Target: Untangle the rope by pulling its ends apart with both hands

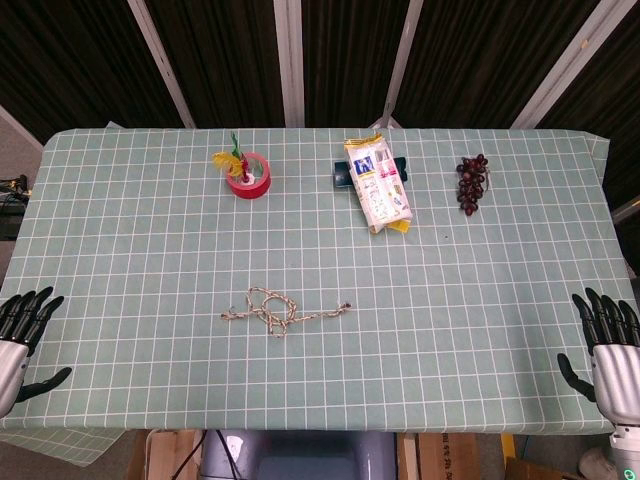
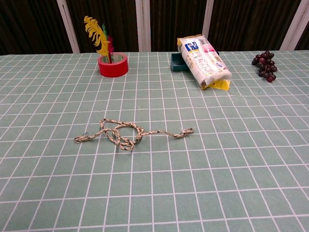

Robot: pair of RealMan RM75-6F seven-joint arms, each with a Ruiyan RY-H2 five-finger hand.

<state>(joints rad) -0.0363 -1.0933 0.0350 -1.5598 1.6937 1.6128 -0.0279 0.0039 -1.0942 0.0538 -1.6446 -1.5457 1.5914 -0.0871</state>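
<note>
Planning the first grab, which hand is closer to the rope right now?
Left. The left hand hovers at the table's left edge, nearer the rope. The right hand is at the far right edge, farther away. Neither touches it.

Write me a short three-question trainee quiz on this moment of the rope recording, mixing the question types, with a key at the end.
1. True or false: the left hand already grips one end of the rope.
2. Multiple choice: which thing stands nearest the table's far edge, left of the snack packet? A) the red tape roll holding feathers; B) the grapes; C) the rope.
3. Fill in: the rope's knotted loops lie closer to its ___ end, as the head view shows it.

Key
1. False: both the left and the right hand hover open at the table's near corners, apart from the rope.
2. A
3. left
</note>
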